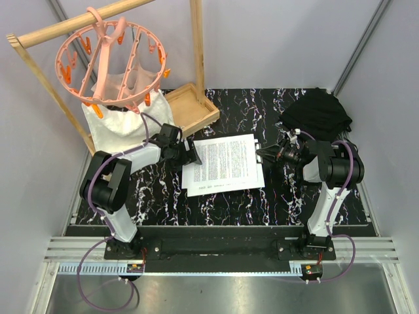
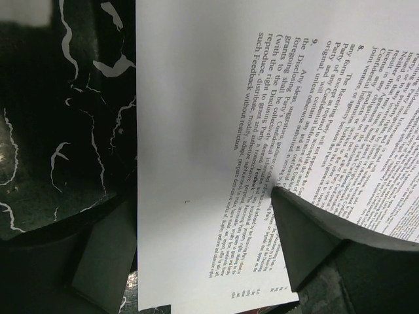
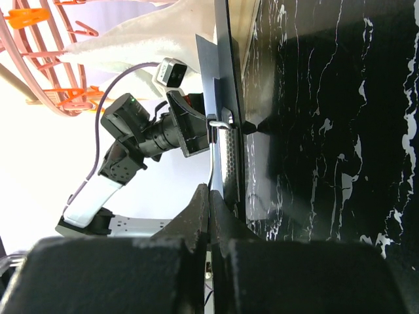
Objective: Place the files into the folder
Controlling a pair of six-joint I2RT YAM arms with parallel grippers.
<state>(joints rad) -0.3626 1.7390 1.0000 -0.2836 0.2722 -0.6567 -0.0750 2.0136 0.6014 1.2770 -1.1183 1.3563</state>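
Files (image 1: 222, 163) — flat at the middle of the surface (image 1: 294, 196), apparently stacked over the folder (image 3: 208, 72), with the long axis left to right and one short edge toward each arm. Hardly any folder showing from above; seen edge-on from the right wrist, with the clip (image 3: 228, 154) at the right short end.

Left gripper (image 1: 191, 154) at the left short edge, released and spread wide. From its wrist: one finger (image 2: 308, 242) lying on the printed paper, the other (image 2: 98, 275) off the paper beside its edge. Not clamping anything.

Right gripper (image 1: 265, 156) at the opposite short edge, right by the clip, clenched tight. Impossible to tell whether pinching the clip, the board or nothing.

Probably a matter of easing the sheets rightward along that long axis toward the clip — a job for the left arm, nearest the trailing edge. Some risk of buckling the loose top sheet rather than sliding the stack.
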